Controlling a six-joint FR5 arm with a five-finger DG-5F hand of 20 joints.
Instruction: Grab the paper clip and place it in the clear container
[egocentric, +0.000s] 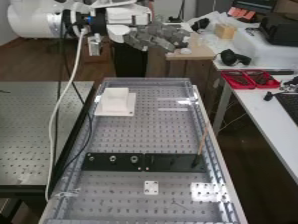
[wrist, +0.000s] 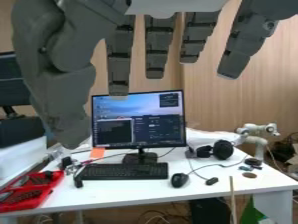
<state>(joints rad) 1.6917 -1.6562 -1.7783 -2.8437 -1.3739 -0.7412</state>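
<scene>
Robot hand (egocentric: 157, 38) hung high near the bench's (egocentric: 120, 199) far end, fingers straight, released. White block (egocentric: 116, 100) (squarish) sat far left; black strip (egocentric: 124, 167) lay nearer, crosswise.

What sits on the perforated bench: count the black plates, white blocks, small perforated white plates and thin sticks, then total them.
Black plates: 2
White block: 1
Small perforated white plate: 1
Thin stick: 1
Total: 5

is perforated metal bench (egocentric: 113, 200); carries white block (egocentric: 115, 100) on square base toward far end, black strip (egocentric: 123, 168) crosswise, small white plate (egocentric: 151, 188) nearer.
</scene>
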